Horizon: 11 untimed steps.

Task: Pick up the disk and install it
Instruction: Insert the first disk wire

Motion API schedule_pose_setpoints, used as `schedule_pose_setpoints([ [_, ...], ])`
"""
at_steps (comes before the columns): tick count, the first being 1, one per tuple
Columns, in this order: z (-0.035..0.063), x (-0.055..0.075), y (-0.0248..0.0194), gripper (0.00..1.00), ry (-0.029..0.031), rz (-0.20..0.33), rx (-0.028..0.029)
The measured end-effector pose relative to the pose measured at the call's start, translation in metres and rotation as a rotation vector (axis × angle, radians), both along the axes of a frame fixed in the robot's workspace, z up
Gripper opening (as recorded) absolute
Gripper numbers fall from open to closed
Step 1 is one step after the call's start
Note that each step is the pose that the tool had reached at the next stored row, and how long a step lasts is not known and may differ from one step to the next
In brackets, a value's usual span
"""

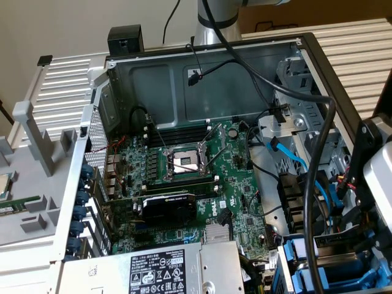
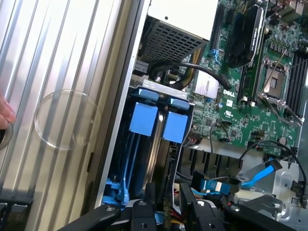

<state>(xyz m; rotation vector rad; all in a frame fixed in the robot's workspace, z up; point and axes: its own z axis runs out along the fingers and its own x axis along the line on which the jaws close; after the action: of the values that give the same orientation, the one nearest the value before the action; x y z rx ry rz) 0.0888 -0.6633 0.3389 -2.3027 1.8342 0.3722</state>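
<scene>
Power supply (image 1: 202, 269) half beyond the exterior view's bottom edge

Both views overlook the motherboard (image 1: 245, 208) (image 2: 231, 110) (wrist closer).

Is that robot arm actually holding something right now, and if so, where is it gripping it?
That cannot be told. The end effector hangs close over the blue drive bay, but whether it grips anything there is hidden.
</scene>
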Motion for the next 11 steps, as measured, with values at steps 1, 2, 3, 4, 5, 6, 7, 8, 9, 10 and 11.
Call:
schedule_pose_setpoints([
  [1,-0.0002,0.0,0.0,0.34,0.0,0.0,0.0],
  [2,-0.0003,0.0,0.0,0.34,0.0,0.0,0.0001],
  [3,-0.0003,0.0,0.0,0.34,0.0,0.0,0.0],
  [4,-0.0004,0.0,0.0,0.34,0.0,0.0,0.0001],
  [5,-0.0004,0.0,0.0,0.34,0.0,0.0,0.0001],
  [6,-0.0004,0.0,0.0,0.34,0.0,0.0,0.0002],
  [7,-0.0004,0.0,0.0,0.34,0.0,0.0,0.0003],
  [8,-0.0004,0.0,0.0,0.34,0.0,0.0,0.0003],
  [9,-0.0004,0.0,0.0,0.34,0.0,0.0,0.0004],
  [10,-0.0004,0.0,0.0,0.34,0.0,0.0,0.0003],
  [11,-0.0004,0.0,0.0,0.31,0.0,0.0,0.0004],
])
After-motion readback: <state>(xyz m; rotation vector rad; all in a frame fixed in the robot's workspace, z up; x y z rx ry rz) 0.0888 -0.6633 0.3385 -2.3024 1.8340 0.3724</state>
